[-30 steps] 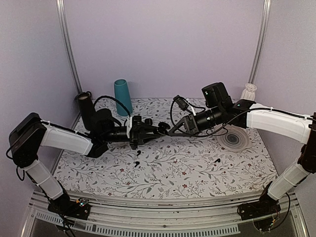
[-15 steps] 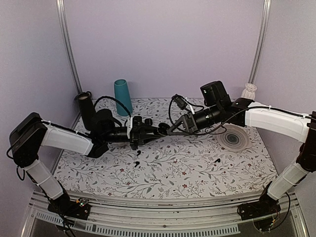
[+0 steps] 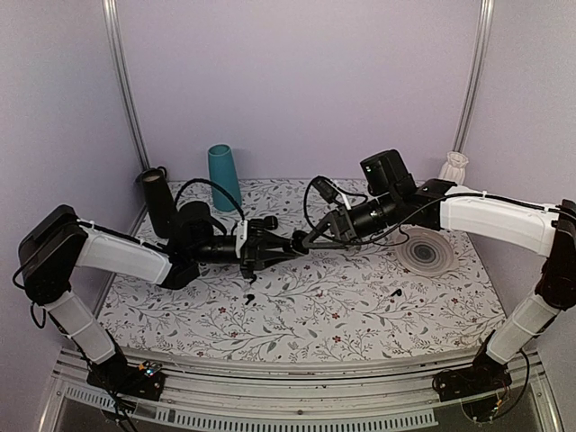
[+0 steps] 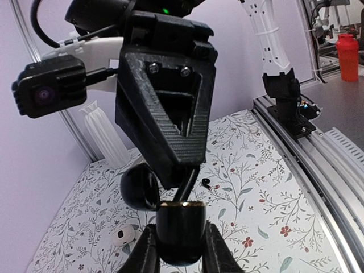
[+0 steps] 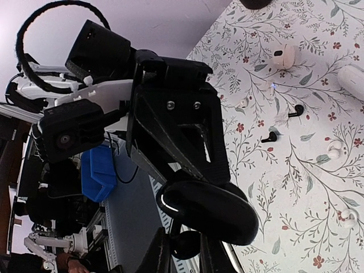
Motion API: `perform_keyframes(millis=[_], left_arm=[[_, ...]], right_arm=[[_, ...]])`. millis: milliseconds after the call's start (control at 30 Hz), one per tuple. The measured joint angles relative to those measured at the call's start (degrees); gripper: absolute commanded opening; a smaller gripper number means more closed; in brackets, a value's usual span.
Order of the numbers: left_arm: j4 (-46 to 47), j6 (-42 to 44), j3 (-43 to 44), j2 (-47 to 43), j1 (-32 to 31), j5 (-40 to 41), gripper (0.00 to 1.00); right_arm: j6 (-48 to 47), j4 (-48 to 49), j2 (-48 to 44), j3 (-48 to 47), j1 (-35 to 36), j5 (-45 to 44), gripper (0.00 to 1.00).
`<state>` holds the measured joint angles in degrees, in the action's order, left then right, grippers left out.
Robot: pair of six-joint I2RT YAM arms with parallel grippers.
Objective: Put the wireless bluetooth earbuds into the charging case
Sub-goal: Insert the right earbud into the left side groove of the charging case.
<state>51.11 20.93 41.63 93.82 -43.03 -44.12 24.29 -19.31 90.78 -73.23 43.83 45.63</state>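
Above the middle of the tabletop (image 3: 360,324), left tool (image 4: 181,253) clamps the open charging case (image 4: 181,224) (lid (image 4: 139,187) swung aside); right tool (image 5: 185,253) meets it, grip impossible to tell

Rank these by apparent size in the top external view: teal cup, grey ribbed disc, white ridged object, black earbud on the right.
Largest: teal cup and grey ribbed disc, too alike to rank.
Then white ridged object, partly hidden behind the right arm.
Smallest: black earbud.

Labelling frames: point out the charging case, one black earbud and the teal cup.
charging case (image 4: 181,234): left wrist view, lower shell.
black earbud (image 3: 395,292): top view, its middle.
teal cup (image 3: 223,178): top view, its side.
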Motion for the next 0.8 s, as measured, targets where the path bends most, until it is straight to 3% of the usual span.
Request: perform_keyframes(millis=[800], left_arm=[[-0.2, 2.0, -0.2, 5.0, -2.3, 4.5, 0.00]], right_arm=[[8.5, -4.1, 4.5, -0.3, -1.1, 2.5, 0.04]])
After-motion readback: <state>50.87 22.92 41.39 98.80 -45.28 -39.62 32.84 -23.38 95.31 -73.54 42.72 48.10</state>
